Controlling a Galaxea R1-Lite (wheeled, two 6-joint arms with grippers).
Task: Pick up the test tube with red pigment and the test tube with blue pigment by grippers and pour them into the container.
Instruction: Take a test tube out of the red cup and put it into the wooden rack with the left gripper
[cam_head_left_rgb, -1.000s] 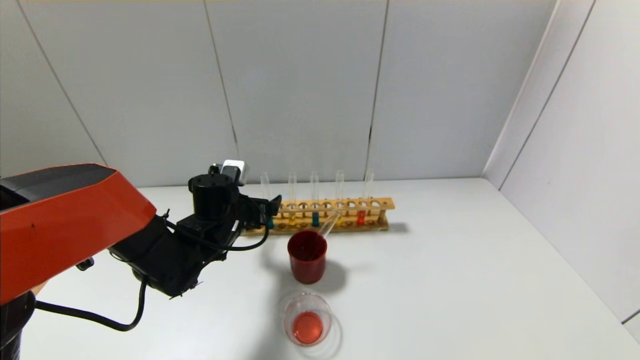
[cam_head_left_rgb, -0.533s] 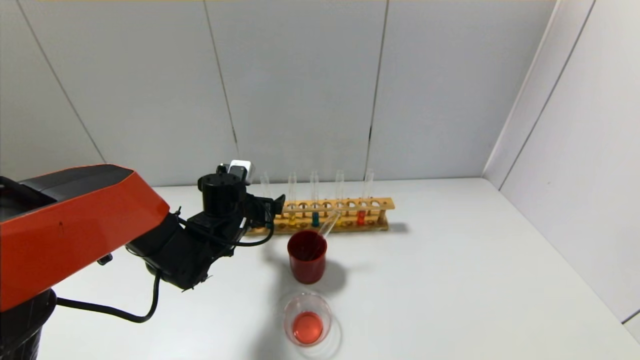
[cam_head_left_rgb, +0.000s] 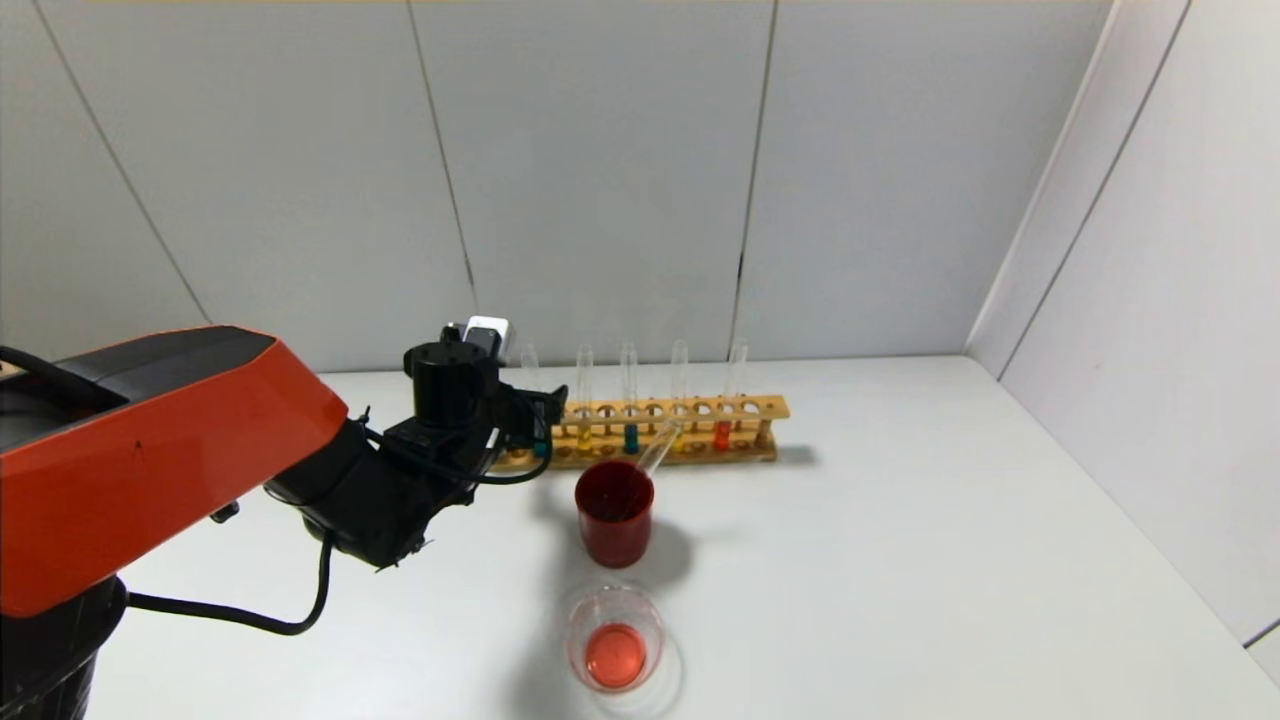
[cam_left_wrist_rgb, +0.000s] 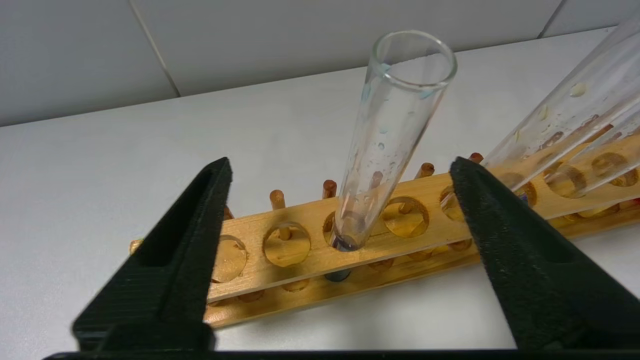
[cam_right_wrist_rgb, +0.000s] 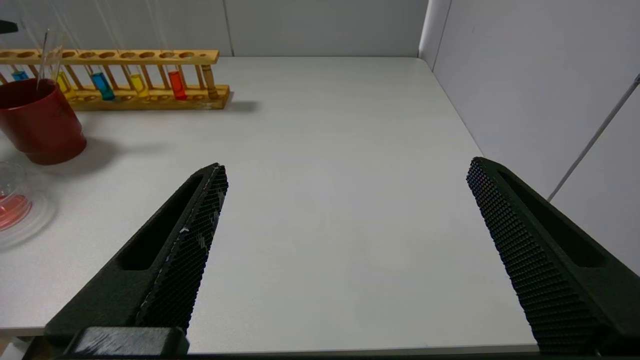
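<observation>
My left gripper (cam_head_left_rgb: 541, 418) is open at the left end of the wooden rack (cam_head_left_rgb: 700, 408). In the left wrist view its jaws (cam_left_wrist_rgb: 340, 165) stand apart on either side of an upright test tube with blue pigment (cam_left_wrist_rgb: 395, 130), not touching it. A second blue tube (cam_head_left_rgb: 630, 438) and the test tube with red pigment (cam_head_left_rgb: 722, 435) stand further along the rack. The clear glass container (cam_head_left_rgb: 614, 640) holds red liquid near the table's front. My right gripper (cam_right_wrist_rgb: 345, 167) is open and empty over bare table, out of the head view.
An opaque dark red cup (cam_head_left_rgb: 614, 512) stands between rack and container, with an empty tube (cam_head_left_rgb: 657, 448) leaning in it. Yellow-liquid tubes (cam_right_wrist_rgb: 137, 82) sit in the rack. Walls close the back and right side.
My left arm has advanced toward the rack; the gripper has moved slightly right, closer to the leftmost tube. Nothing else moved.
</observation>
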